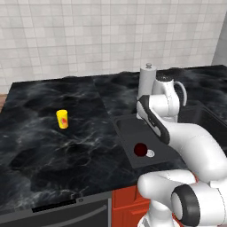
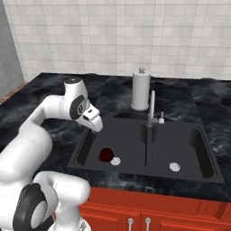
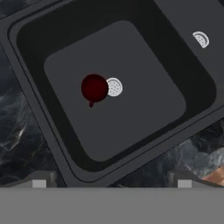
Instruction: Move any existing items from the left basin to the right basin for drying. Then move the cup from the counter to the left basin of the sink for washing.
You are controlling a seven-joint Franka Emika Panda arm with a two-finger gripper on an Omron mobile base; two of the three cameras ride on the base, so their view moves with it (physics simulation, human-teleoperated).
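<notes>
A dark red bowl [image 3: 94,88] is seen on the left basin [image 3: 131,122] floor, touching its silver drain [image 3: 114,87]. The tool [image 2: 95,124] is held wide open and empty above it. The yellow cup [image 1: 62,119] is stood on the worktop [image 1: 40,146], well apart.

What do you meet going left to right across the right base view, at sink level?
Claw → maroon bowl → left basin's drain → faucet → right basin's drain.
</notes>
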